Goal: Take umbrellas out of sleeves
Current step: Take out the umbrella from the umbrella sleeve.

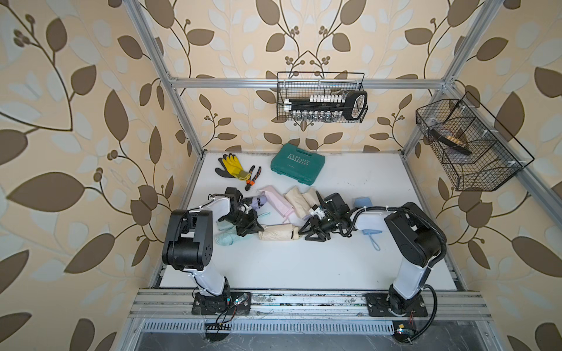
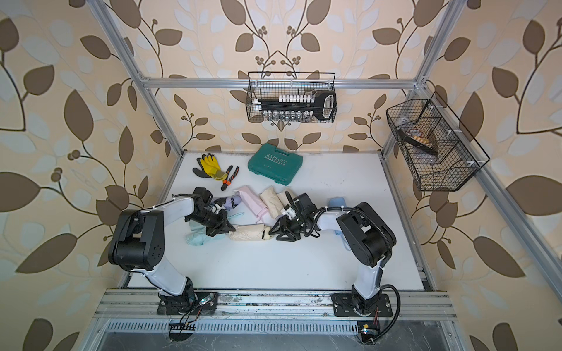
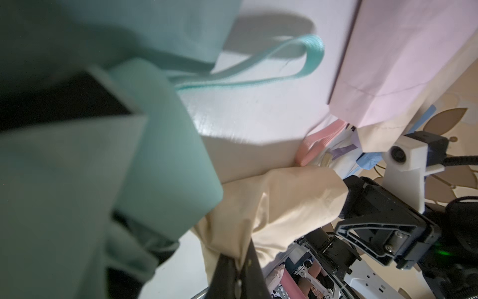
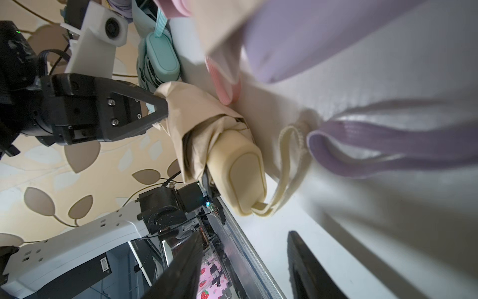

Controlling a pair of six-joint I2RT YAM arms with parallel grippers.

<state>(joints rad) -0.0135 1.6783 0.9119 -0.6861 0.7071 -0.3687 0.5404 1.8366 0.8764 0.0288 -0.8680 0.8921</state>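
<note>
A cream umbrella (image 1: 275,232) lies across the table's middle inside its cream sleeve (image 4: 186,114), with its stubby handle (image 4: 243,176) and wrist loop sticking out. My left gripper (image 1: 258,230) is shut on the sleeve's closed end, and the fabric is pinched between its fingers (image 3: 248,269). My right gripper (image 1: 302,235) stands open just off the handle end, with nothing between its fingers (image 4: 307,266). A mint umbrella (image 1: 226,237) lies under the left arm. Behind are a lilac umbrella (image 1: 258,201), a pink sleeve (image 1: 278,203), cream pieces (image 1: 296,200) and a blue piece (image 1: 363,202).
A green plastic case (image 1: 298,164) sits at the back. Yellow-black gloves (image 1: 231,165) and pliers (image 1: 252,177) lie at the back left. Wire baskets hang on the back wall (image 1: 322,97) and the right frame (image 1: 468,146). Another blue piece (image 1: 372,233) lies under the right arm.
</note>
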